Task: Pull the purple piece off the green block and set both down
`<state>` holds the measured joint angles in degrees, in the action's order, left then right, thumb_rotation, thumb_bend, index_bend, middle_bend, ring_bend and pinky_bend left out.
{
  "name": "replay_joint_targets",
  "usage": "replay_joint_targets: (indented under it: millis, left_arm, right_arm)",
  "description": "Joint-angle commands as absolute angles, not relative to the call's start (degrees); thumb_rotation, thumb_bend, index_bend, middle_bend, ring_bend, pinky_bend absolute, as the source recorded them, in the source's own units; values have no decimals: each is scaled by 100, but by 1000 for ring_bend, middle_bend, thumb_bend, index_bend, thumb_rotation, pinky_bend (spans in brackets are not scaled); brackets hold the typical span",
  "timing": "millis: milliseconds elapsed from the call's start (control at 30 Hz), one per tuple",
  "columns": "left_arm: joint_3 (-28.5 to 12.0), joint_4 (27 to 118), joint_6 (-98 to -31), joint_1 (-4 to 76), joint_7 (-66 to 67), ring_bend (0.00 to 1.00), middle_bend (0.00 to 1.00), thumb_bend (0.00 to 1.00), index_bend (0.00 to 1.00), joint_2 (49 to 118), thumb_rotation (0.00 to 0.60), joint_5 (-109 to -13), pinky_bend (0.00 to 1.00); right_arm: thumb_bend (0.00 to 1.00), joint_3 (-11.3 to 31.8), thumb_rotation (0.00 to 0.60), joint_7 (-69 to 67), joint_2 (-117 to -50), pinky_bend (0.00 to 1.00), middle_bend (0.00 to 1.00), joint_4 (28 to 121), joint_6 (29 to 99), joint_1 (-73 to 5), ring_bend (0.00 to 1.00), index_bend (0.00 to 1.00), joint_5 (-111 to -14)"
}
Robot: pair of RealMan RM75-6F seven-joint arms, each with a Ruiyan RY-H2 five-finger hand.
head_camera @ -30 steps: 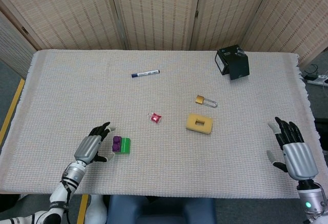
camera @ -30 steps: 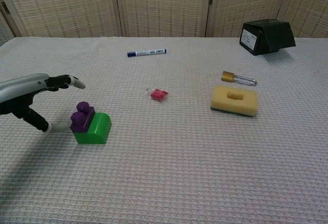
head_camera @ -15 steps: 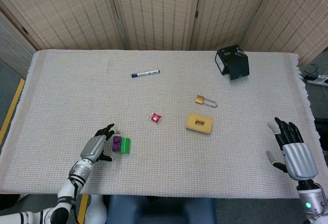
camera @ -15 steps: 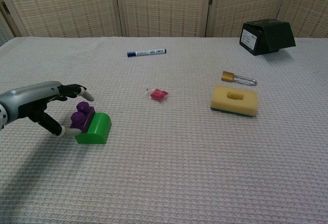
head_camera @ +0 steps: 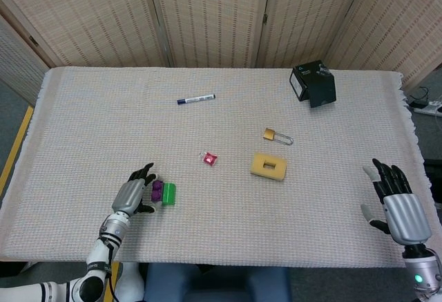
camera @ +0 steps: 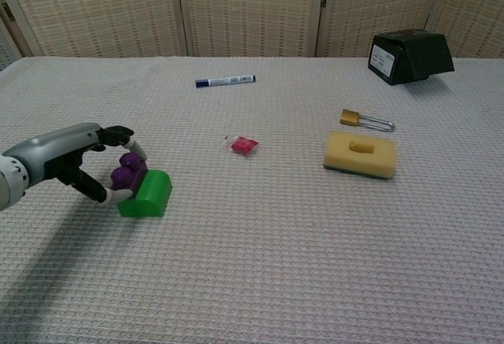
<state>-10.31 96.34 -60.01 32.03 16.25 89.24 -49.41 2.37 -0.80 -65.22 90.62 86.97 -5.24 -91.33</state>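
Note:
The purple piece (camera: 126,174) is stuck on the left side of the green block (camera: 148,194), which lies on the cloth near the table's front left. My left hand (camera: 75,163) has curled around the purple piece, fingers at its far side and thumb at its near side, pinching it. From the head camera, the left hand (head_camera: 135,193) covers part of the purple piece (head_camera: 157,191), with the green block (head_camera: 169,193) just to its right. My right hand (head_camera: 395,202) hovers at the table's right edge, fingers spread, holding nothing.
A red packet (head_camera: 209,157), a yellow sponge (head_camera: 268,166) and a brass padlock (head_camera: 275,135) lie mid-table. A blue marker (head_camera: 196,99) and a black box (head_camera: 313,84) sit toward the back. The woven cloth (head_camera: 83,122) covers the table.
My left hand slid right and its fingers closed around the purple piece; the green block shifted slightly. The right hand stayed nearly still.

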Motion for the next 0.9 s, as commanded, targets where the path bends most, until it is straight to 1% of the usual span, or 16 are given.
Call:
replay_joint_targets:
  millis: [33, 367, 533, 633, 733, 833, 900]
  left_arm:
    - [-1023, 9677, -5873, 3245, 1656, 0, 10, 380, 329, 8856, 600, -4754, 0]
    - [-1011, 9634, -5823, 3328, 1697, 0, 10, 380, 317, 8839, 600, -4521, 0]
    - [-987, 9579, -5821, 3356, 1704, 0, 10, 381, 338, 8858, 600, -4489, 0]
    - [-966, 9578, -5916, 3333, 1682, 0, 11, 385, 386, 8871, 600, -4605, 0]
    - [-936, 9573, -6036, 3271, 1588, 0, 33, 398, 467, 8905, 600, -4780, 0]
    - [-923, 9520, -6163, 3195, 1440, 0, 68, 416, 548, 8981, 600, -4971, 1]
    - [-928, 9452, -6290, 3131, 1322, 0, 113, 436, 628, 9067, 600, -5107, 6]
  right_arm:
    - [428, 240, 600, -70, -6531, 0, 0, 9059, 8699, -521, 0, 0, -9129]
    - [427, 236, 600, -45, -6540, 0, 0, 9062, 8674, -531, 0, 0, -9123]
    - [427, 236, 600, -42, -6544, 0, 0, 9057, 8664, -536, 0, 0, -9119]
    - [427, 235, 600, -37, -6548, 0, 0, 9056, 8656, -539, 0, 0, -9114]
    - [427, 226, 600, -36, -6546, 0, 0, 9058, 8648, -542, 0, 0, -9127]
    - [427, 215, 600, -34, -6541, 0, 0, 9069, 8656, -539, 0, 0, -9147]
    - [427, 206, 600, -36, -6539, 0, 0, 9075, 8664, -534, 0, 0, -9160]
